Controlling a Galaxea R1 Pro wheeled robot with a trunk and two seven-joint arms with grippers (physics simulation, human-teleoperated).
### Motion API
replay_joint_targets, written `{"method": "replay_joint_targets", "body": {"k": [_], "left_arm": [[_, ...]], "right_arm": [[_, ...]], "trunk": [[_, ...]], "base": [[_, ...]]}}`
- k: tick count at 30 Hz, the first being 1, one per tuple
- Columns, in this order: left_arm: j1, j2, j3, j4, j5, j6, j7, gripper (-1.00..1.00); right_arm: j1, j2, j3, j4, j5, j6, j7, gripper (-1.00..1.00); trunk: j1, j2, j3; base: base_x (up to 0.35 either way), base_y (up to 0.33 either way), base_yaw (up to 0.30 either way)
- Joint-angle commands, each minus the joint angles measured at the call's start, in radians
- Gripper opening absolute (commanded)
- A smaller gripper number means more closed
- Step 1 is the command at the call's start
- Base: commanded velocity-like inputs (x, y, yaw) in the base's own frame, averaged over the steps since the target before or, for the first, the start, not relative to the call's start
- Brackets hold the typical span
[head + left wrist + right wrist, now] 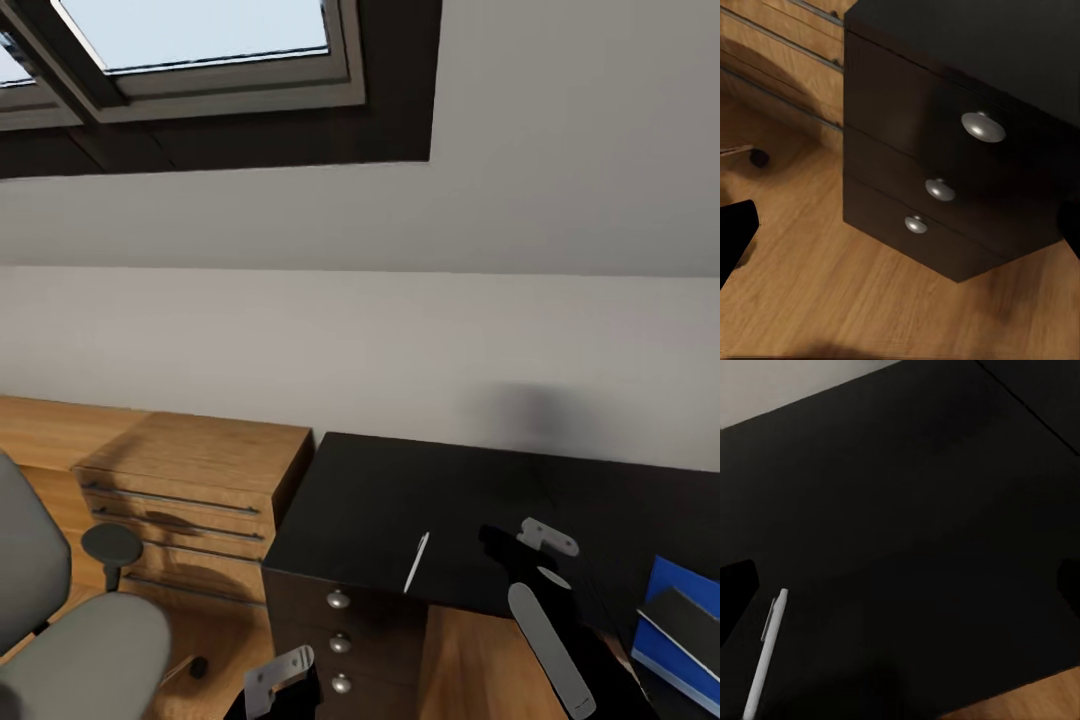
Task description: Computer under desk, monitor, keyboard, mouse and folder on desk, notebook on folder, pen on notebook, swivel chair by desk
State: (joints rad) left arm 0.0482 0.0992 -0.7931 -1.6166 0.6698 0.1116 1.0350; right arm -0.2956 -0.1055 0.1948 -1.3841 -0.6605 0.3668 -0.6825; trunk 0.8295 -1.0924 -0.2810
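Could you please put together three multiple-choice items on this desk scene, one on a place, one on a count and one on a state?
1. Where does the pen lie?
A. On the desk
B. On the floor
C. On the swivel chair

2. How many round knobs does the drawer unit show?
A. One
B. Three
C. Five

3. What lies on the folder?
A. Nothing
B. The pen
C. The notebook

Answers: 1 A, the white pen rests on the black top near its front edge. 2 B, three silver knobs are stacked down its front. 3 C, the dark pad lies on the blue cover.
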Motion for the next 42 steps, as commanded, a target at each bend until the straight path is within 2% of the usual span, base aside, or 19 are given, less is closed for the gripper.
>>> {"method": "replay_joint_targets", "body": {"k": [1,15,42], "left_arm": [[-0.001,0.0,-0.001,-0.002,0.0,0.01,0.005,1.0],[-0.001,-0.001,0.001,-0.002,0.001,0.011,0.006,1.0],[-0.001,-0.003,-0.006,-0.002,-0.004,0.008,0.007,1.0]], "right_arm": [[-0.001,-0.001,0.002,-0.002,-0.005,0.003,-0.008,1.0],[-0.001,0.0,0.003,-0.001,-0.005,0.003,-0.008,1.0],[-0.007,0.001,0.005,0.099,-0.004,0.002,-0.003,1.0]], "trunk": [[-0.004,0.006,0.001],[-0.057,0.104,0.028],[-0.057,0.104,-0.006]], "base": [[0.0,0.0,0.198],[0.0,0.0,0.193],[0.0,0.0,0.175]]}}
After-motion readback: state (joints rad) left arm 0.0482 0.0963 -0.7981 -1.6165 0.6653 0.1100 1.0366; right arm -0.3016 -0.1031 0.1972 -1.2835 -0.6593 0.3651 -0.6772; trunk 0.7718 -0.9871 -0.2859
